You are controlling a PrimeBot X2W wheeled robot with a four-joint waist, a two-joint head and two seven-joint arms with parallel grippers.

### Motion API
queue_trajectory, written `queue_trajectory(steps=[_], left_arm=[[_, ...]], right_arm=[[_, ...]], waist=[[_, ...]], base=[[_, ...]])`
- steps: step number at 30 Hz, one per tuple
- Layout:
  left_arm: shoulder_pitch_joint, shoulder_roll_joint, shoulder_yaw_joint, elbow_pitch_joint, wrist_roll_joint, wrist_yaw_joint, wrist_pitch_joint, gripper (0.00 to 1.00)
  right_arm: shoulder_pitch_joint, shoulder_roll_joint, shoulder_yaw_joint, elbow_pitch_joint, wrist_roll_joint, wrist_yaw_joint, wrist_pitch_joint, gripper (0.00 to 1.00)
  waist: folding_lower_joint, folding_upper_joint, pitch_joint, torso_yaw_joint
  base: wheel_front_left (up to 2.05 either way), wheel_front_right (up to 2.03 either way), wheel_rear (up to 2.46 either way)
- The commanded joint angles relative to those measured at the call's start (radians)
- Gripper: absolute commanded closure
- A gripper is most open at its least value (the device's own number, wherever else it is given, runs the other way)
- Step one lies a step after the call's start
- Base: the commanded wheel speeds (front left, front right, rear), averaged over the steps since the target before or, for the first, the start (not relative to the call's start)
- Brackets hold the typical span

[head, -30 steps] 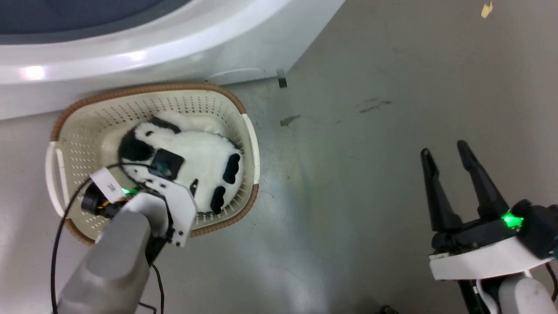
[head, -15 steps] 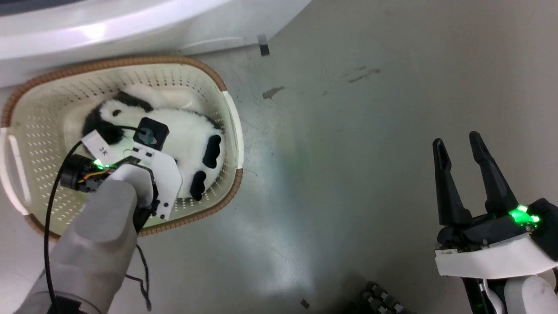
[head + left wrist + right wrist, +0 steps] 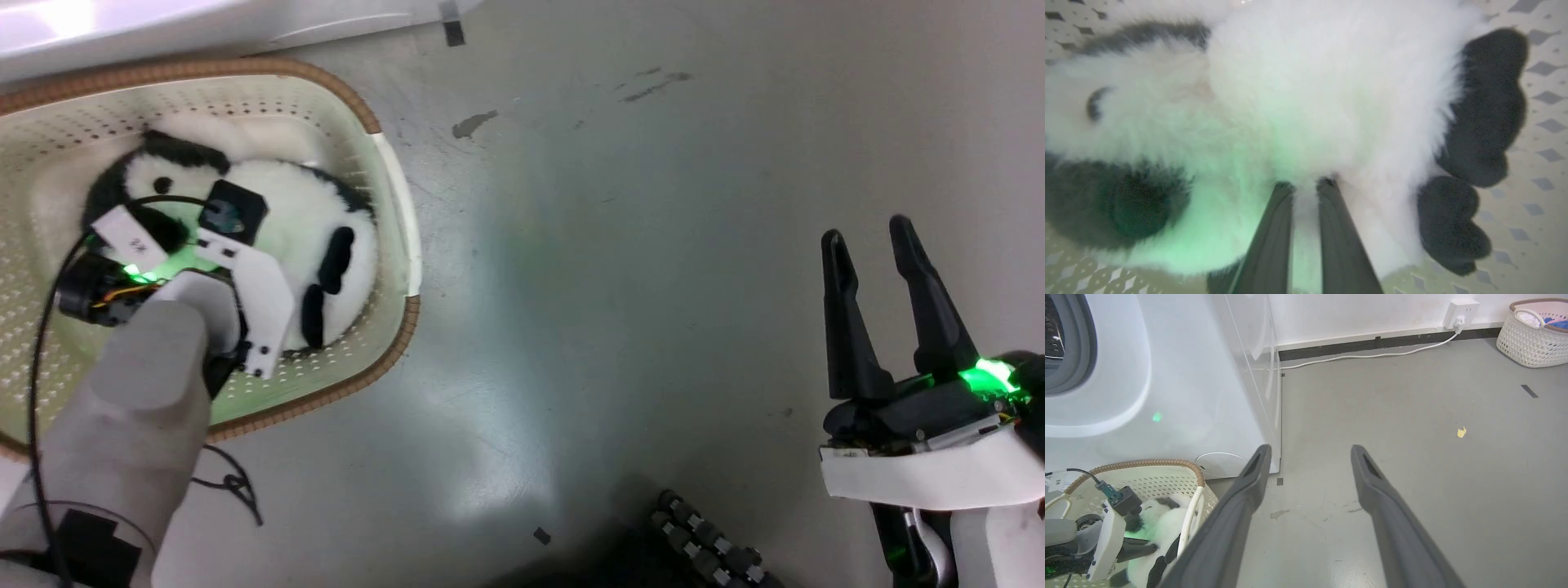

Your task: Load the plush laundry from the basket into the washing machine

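Left gripper (image 3: 1305,184): down inside the cream perforated plastic oval basket (image 3: 390,192) with the brown rim. Its two dark fingers are drawn narrow, with only a thin gap between them. A ridge of white fur fills that gap, so it is pinching the fluffy white plush toy (image 3: 290,204) with black patches. The fingertips are sunk into the fur, and green light from the gripper tints the pile around them.

The plush toy lies on the basket floor, toward the wall nearest the machine. In the left wrist view the white body (image 3: 1331,81) is up top, two black paws sit off to the right, and a black patch is lower left.

The basket sits on the grey floor (image 3: 653,245), just beside the front of the large white front-loading washing machine (image 3: 1188,375). Part of the grey door ring shows at the upper left of the right wrist view.

Right gripper (image 3: 865,230): fingers spread wide, nothing between them, over bare floor, well apart from the basket.

Background, right wrist view: a white woven basket (image 3: 1531,339) with clothes stands near the wall. A white wall socket (image 3: 1459,312) has a white cable running along the skirting. A small yellow scrap (image 3: 1461,432) lies on the floor.
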Motion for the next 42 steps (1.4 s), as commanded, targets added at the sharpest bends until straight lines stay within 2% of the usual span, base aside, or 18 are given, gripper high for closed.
queue_trajectory(steps=[1, 6, 19, 26, 30, 37, 42], left_arm=[[-0.016, 0.029, -0.019, 0.051, -0.014, -0.001, -0.019, 1.0], [-0.018, 0.047, -0.014, 0.092, -0.055, 0.007, -0.087, 1.0], [0.118, -0.087, 0.023, 0.089, -0.133, 0.004, -0.302, 1.0], [0.192, -0.108, 0.033, 0.021, -0.144, 0.0, -0.377, 1.0], [0.24, -0.08, 0.073, -0.156, -0.127, 0.04, -0.381, 1.0], [0.362, -0.007, 0.243, -0.63, -0.066, 0.141, -0.381, 1.0], [0.378, 0.033, 0.334, -0.845, -0.028, 0.168, -0.381, 1.0]], right_arm=[[-0.024, -0.001, 0.003, -0.002, 0.013, -0.001, -0.013, 0.0], [-0.045, -0.001, 0.012, 0.012, 0.01, -0.001, -0.021, 0.0], [-0.003, -0.001, -0.071, 0.061, -0.115, -0.001, -0.021, 0.0], [0.033, -0.001, -0.088, 0.072, -0.152, -0.001, -0.021, 0.0], [0.052, -0.001, -0.095, 0.075, -0.162, -0.001, -0.021, 0.0], [0.068, -0.001, -0.092, 0.066, -0.161, -0.001, -0.021, 0.0], [0.067, -0.001, -0.074, 0.062, -0.144, -0.001, -0.021, 0.0]], waist=[[0.0, 0.0, 0.004, -0.015], [0.0, 0.0, -0.017, -0.035], [0.0, 0.0, -0.329, 0.116], [0.0, 0.0, -0.47, 0.177], [0.0, 0.0, -0.514, 0.198], [0.0, 0.0, -0.52, 0.201], [0.0, 0.0, -0.481, 0.176]], base=[[0.0, 0.0, 0.0], [0.0, 0.0, 0.0], [0.0, 0.0, 0.0], [0.0, 0.0, 0.0], [0.0, 0.0, 0.0], [0.0, 0.0, 0.0], [0.0, 0.0, 0.0]])
